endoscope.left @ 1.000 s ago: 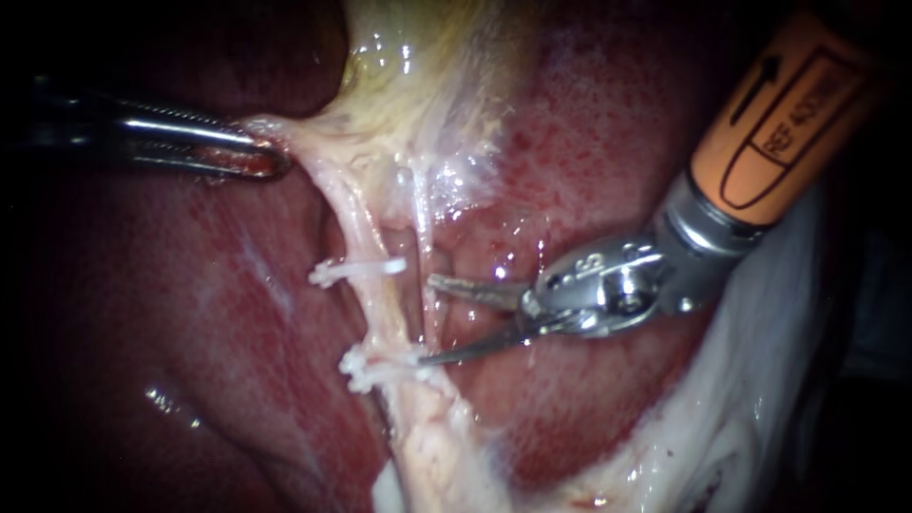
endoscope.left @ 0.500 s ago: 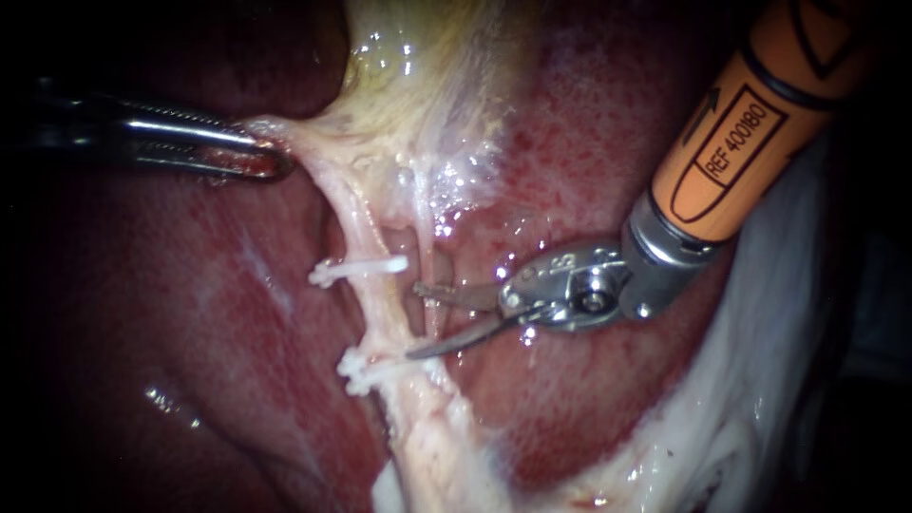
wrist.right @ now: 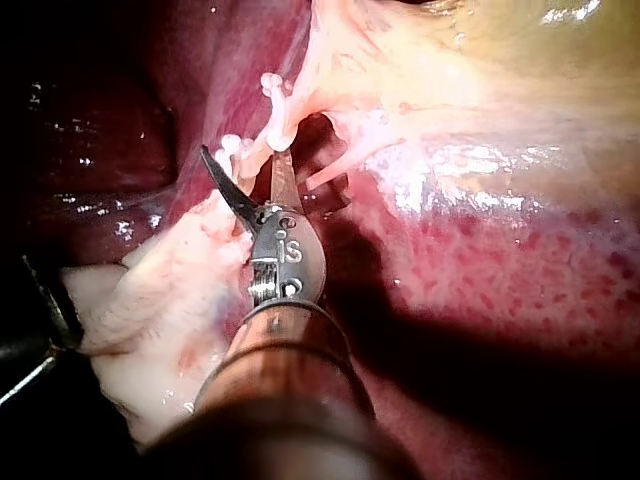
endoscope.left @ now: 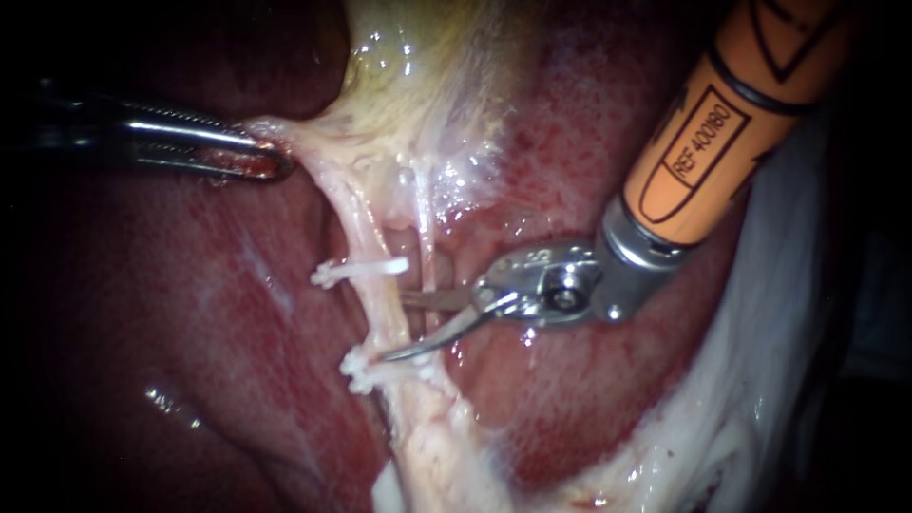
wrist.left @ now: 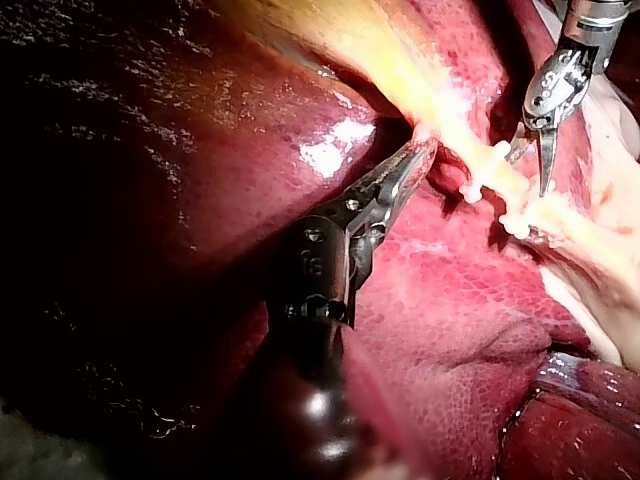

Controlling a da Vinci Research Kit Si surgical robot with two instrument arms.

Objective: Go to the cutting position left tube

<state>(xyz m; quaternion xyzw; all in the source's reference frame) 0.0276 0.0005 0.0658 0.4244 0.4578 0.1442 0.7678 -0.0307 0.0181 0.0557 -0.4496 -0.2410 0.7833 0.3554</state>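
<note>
The left instrument, entering from 9 o'clock, is clamping tissue below the gallbladder, apparently tensioning the left tube at centre. The right instrument, entering from 2 o'clock, is presenting widely parted blades to the tube between the upper clip and the lower clip.

My right instrument's claw stands open: one dark curved blade, one straight. A pale tube runs into the gap between the blades, not pinched. It carries two white clips, the far clip ahead of the blades and the near clip by the curved blade's tip.
</note>
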